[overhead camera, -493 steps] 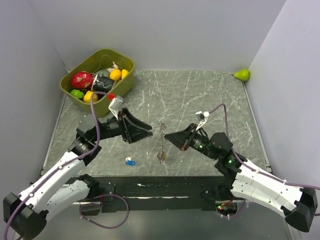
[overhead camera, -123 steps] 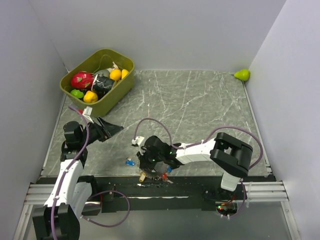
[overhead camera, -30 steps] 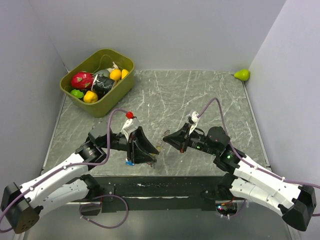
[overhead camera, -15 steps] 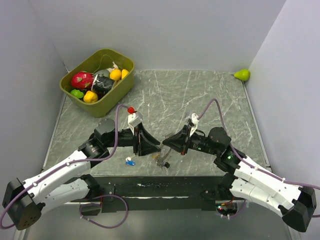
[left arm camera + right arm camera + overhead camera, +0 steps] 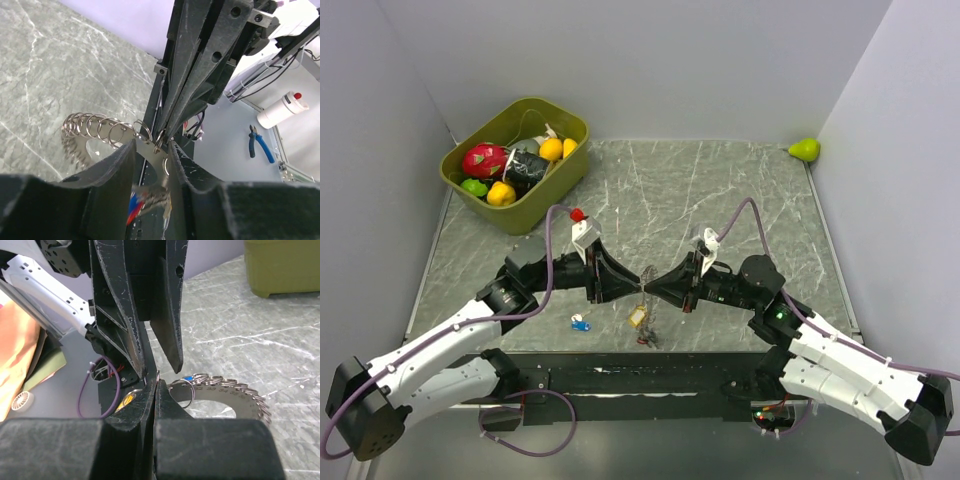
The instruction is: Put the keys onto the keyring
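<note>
The keyring (image 5: 648,273), a silvery numbered plate strung with several small split rings, hangs between both grippers above the table's front middle. My left gripper (image 5: 637,286) is closing around the plate's end; the plate (image 5: 95,131) fans out to the left. My right gripper (image 5: 657,287) is shut on a thin ring at the same end (image 5: 157,376), and the plate (image 5: 230,392) stretches right. Keys with yellow and red tags (image 5: 639,318) dangle below, blurred in the left wrist view (image 5: 137,205). One blue key (image 5: 580,322) lies on the table.
An olive bin (image 5: 535,212) of toy fruit stands at the back left. A green pear (image 5: 805,149) sits in the back right corner. The table's black front rail (image 5: 620,375) runs just below the hanging keys.
My left gripper came down to the keyring hanging from my right gripper. The two now meet tip to tip, with the keys dangling underneath.
</note>
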### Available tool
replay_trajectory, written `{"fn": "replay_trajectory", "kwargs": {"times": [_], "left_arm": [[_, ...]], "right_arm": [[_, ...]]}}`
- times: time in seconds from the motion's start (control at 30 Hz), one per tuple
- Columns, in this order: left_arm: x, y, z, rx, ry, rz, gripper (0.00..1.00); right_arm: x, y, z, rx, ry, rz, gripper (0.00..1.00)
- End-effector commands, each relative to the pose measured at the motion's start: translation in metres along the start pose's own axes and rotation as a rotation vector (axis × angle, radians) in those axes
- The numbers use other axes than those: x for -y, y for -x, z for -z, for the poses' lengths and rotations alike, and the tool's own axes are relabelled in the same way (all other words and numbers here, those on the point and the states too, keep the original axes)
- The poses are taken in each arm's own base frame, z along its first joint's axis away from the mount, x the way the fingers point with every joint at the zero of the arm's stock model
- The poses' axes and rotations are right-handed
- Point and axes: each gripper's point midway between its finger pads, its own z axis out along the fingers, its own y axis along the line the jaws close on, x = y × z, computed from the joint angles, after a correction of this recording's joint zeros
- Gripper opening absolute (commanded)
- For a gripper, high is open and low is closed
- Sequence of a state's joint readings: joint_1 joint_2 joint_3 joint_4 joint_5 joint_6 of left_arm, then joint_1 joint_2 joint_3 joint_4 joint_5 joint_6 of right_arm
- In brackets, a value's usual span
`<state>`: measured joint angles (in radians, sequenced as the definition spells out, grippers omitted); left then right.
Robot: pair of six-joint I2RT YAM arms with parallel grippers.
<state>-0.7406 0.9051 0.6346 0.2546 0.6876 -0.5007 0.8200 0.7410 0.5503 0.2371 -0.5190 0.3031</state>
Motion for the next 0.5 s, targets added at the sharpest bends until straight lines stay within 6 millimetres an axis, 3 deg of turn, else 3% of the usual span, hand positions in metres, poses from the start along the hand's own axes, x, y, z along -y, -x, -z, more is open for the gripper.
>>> {"fn": "replay_trajectory", "kwargs": {"times": [0.0, 0.13, 0.3, 0.47], "left_arm": [[0.024, 0.025, -0.002, 0.06, -0.117, -0.069, 0.35], [0.035, 0.025, -0.004, 0.054, -0.193, -0.069, 0.3], [0.034, 0.018, -0.007, 0.018, -0.208, -0.055, 0.21], [0.033, 0.02, -0.004, 0.035, -0.188, -0.075, 0.03]], "right_arm": [[-0.013, 0.031, 0.004, 0.119, 0.043, 0.054, 0.0], [-0.013, 0.034, 0.004, 0.138, 0.043, 0.052, 0.0], [-0.012, 0.035, 0.006, 0.161, 0.034, 0.045, 0.0], [-0.014, 0.039, 0.009, 0.177, 0.033, 0.053, 0.0]]}}
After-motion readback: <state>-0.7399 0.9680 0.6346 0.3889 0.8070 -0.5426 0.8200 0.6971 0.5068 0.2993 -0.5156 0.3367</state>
